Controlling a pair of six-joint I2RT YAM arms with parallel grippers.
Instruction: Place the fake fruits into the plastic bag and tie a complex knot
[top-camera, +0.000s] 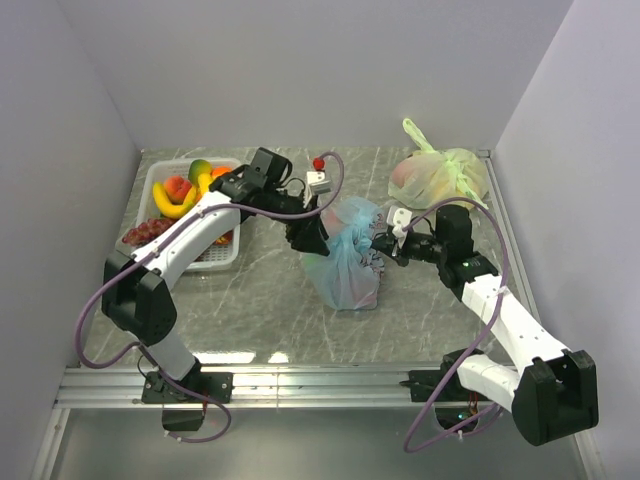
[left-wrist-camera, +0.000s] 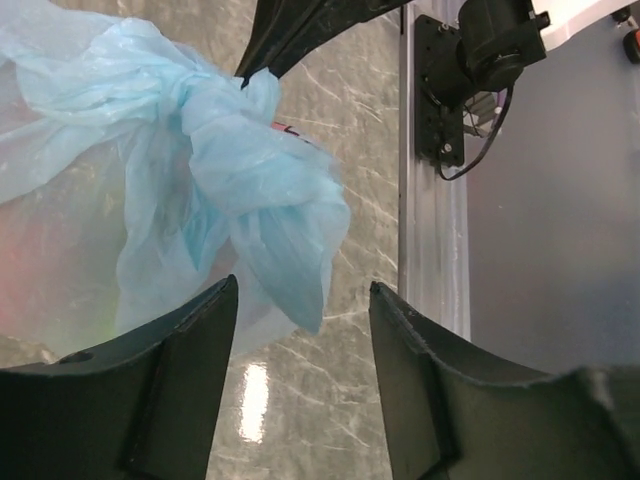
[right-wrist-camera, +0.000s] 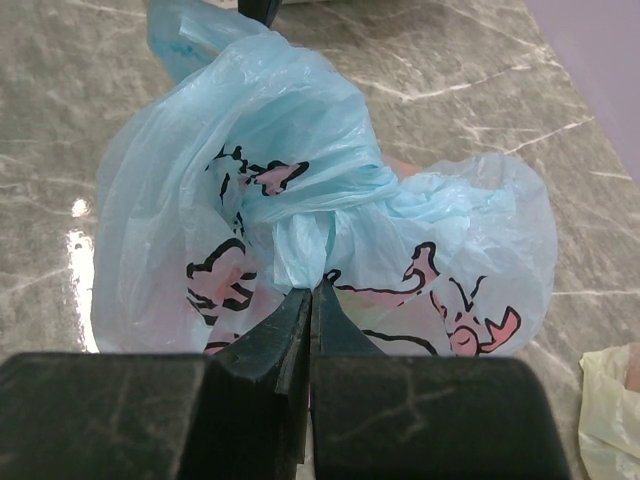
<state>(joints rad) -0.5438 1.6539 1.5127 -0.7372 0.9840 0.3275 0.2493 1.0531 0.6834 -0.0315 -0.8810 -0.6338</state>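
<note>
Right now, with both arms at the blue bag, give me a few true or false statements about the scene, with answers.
1. The right gripper is shut on the plastic bag. True.
2. The left gripper is clamped shut. False: it is open.
3. The white basket is empty. False: fake fruits lie in it.
4. The yellow-green bag sits at the far right of the table. True.

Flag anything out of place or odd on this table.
The plastic bag is already twisted into a knot at its ears, yet fake fruits, bananas, a peach, grapes, still lie in the white basket at the far left. Nothing looks spilled or torn.
</note>
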